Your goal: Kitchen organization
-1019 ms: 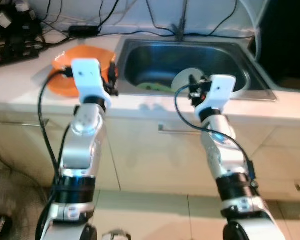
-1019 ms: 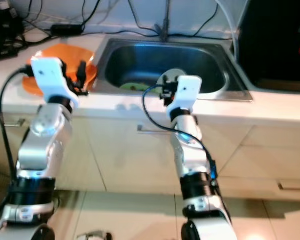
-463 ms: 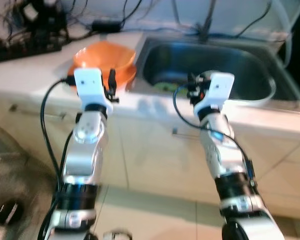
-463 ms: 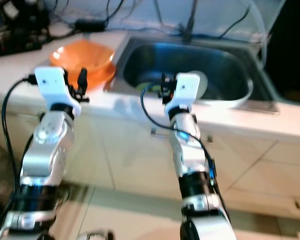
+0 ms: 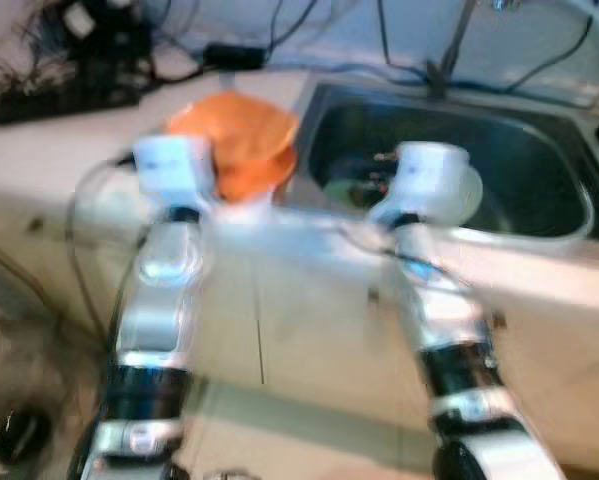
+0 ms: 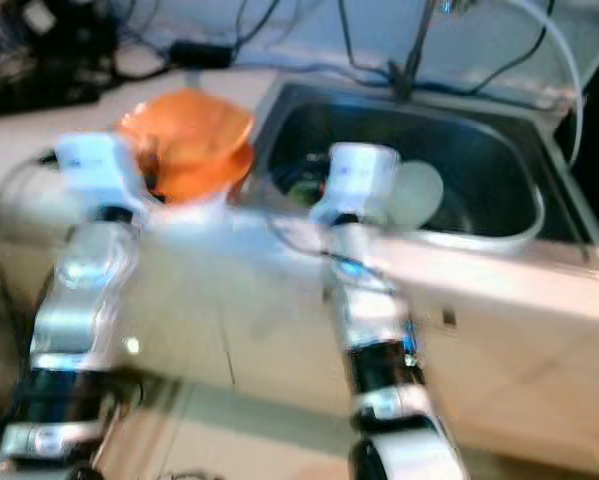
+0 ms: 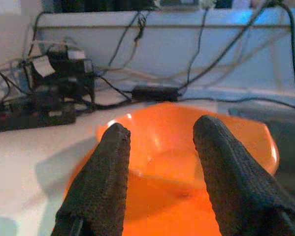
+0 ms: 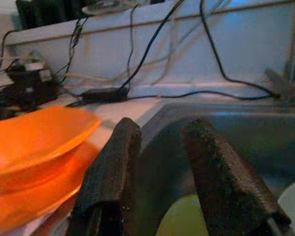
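An orange bowl (image 5: 237, 150) stands on the white counter (image 5: 59, 150), just left of the steel sink (image 5: 539, 170); in the right wrist view it looks like two stacked orange bowls (image 8: 34, 142). In the sink lie a white plate (image 5: 469, 192) and a green item (image 5: 341, 190). My left gripper (image 7: 161, 129) is open and empty, raised in front of the orange bowl (image 7: 162, 162). My right gripper (image 8: 163, 127) is open too, held at the sink's near left corner and pointing over the basin (image 8: 245, 142). Both eye views are blurred.
A black power strip (image 5: 69, 80) and tangled cables lie at the back of the counter against the wall. A faucet (image 5: 449, 50) rises behind the sink. Cabinet doors (image 5: 299, 310) stand below the counter. A dark object (image 5: 19, 430) lies on the floor at left.
The whole picture has shifted and blurred, so the camera is moving; counter and sink look nearer. Both arms keep their raised pose, grippers still open.
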Available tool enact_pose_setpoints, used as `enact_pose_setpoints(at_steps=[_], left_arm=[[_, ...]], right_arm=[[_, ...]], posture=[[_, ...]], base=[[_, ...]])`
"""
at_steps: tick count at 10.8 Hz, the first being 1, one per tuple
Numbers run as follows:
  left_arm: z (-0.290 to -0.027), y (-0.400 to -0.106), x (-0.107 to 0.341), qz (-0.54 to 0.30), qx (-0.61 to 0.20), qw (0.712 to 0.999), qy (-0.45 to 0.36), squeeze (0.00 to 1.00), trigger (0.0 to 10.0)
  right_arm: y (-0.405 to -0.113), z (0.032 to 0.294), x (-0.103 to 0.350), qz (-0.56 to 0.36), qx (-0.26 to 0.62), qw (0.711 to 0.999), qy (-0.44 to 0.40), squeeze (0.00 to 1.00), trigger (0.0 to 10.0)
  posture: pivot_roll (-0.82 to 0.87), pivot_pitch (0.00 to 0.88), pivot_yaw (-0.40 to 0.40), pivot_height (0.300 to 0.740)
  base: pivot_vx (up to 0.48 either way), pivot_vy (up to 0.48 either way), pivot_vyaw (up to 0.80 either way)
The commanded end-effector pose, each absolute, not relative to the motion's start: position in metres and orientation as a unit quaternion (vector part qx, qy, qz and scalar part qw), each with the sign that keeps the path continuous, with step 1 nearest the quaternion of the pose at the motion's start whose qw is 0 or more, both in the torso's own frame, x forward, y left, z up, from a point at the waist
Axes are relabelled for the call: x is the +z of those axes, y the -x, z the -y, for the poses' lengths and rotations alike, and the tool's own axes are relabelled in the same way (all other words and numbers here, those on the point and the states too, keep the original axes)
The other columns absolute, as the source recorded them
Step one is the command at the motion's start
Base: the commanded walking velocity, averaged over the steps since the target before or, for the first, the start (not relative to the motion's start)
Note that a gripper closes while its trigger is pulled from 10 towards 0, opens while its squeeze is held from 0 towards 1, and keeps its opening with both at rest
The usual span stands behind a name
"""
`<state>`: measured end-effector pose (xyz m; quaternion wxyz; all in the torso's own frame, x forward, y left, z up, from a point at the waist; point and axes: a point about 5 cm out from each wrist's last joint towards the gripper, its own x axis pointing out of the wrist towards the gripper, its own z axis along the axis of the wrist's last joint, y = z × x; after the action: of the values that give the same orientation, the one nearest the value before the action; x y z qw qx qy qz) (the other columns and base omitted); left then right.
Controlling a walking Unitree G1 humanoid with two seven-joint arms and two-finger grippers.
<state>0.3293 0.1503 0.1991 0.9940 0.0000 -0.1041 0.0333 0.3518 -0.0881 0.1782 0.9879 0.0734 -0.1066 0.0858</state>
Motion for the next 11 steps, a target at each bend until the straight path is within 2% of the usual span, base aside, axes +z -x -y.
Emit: enact_pose_setpoints(at_steps=[1,5,11], left_arm=[[-0.136,-0.331,0.204,0.11,0.012,0.994,-0.001,0.0,10.0],[-0.135,-0.329,0.205,0.114,0.009,0.993,-0.008,0.0,10.0],[-0.12,-0.323,0.225,0.165,-0.044,0.985,-0.007,0.0,10.0]], right_arm=[[-0.353,0.104,0.175,0.099,0.061,0.99,-0.074,0.0,10.0],[-0.353,0.105,0.174,0.097,0.059,0.991,-0.074,0.0,10.0],[-0.353,0.104,0.172,0.092,0.058,0.991,-0.079,0.0,10.0]], posture=[[0.12,0.022,0.0,0.74],[0.12,0.036,-0.003,0.74],[0.13,0.038,-0.001,0.74]], base=[[0.458,0.0,0.0],[0.449,0.0,0.0],[0.0,0.0,0.0]])
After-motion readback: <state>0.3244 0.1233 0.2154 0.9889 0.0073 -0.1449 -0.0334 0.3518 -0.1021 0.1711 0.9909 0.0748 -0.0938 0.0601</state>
